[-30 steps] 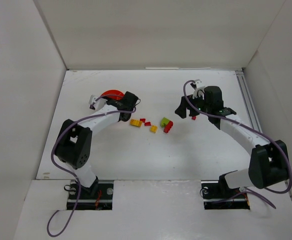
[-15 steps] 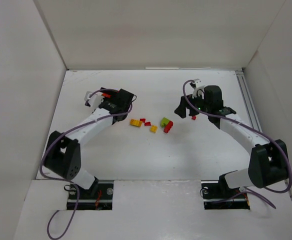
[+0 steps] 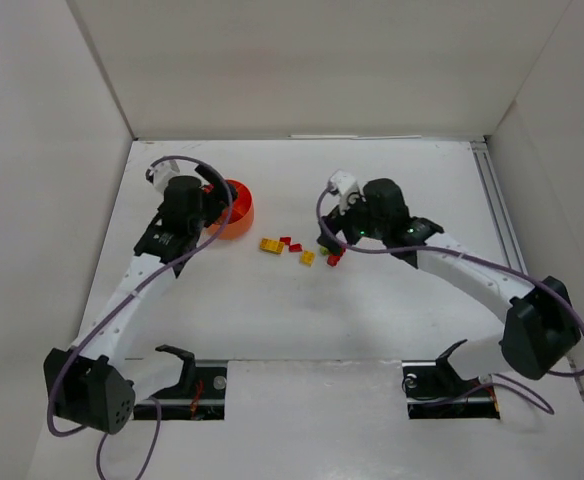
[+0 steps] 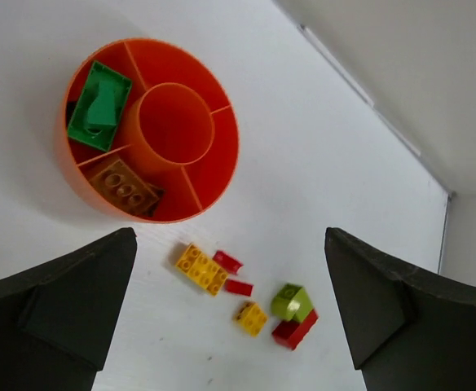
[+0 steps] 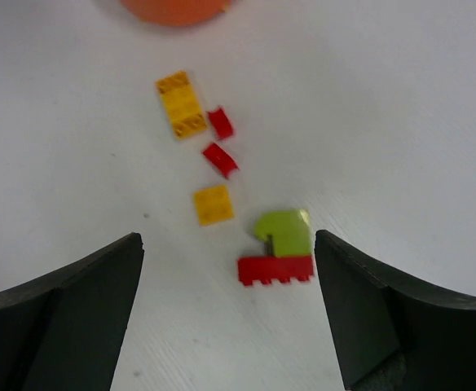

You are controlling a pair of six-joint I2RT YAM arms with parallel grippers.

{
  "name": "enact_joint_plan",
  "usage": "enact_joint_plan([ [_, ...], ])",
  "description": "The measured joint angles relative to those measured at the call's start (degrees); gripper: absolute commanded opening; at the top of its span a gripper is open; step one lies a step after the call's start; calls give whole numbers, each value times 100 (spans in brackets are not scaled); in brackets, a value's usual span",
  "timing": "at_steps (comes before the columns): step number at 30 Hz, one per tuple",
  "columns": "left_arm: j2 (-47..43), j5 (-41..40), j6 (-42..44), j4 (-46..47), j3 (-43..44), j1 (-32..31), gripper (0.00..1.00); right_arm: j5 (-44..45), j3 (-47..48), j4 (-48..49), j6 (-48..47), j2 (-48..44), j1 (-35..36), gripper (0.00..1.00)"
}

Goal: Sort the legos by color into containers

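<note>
Lime brick (image 5: pixel 285 230), touching red brick (image 5: pixel 275 269): on table (image 5: pixel 401 122), between parted jaws of right end effector (image 5: pixel 228 240). Judged light, rigid, slick; pinch opposite flat sides. Left end effector (image 4: pixel 230 238) parted, empty; divided orange bowl (image 4: pixel 209 175) ahead of it

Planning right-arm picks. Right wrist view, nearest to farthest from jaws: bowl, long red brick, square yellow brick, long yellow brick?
1. Long red brick, lower centre.
2. Square yellow brick, middle.
3. Long yellow brick, upper left.
4. Bowl, top edge.

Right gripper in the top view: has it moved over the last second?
Yes. The right gripper shifted left, toward the long yellow plastic brick, and now hangs open over the lime plastic brick.
</note>
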Motion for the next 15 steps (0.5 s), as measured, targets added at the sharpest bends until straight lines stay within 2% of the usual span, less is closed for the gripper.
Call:
enact_joint_plan([
  [3, -227, 1473, 575, 72, -420, 778, 100, 236, 518, -52, -599, 433, 870, 90],
  [5, -413, 1878, 763, -9, -728, 1091, 100, 363, 861, -46, -957, 855, 1257, 90],
  [10, -1204, 2177, 905, -579, -1106, 1141, 100, 651, 1705, -39, -1659, 2203, 1635, 90],
  [15, -2057, 1908, 905, -885, -1108, 1165, 100, 909, 2387, -85, -2173, 3270, 1729, 90],
])
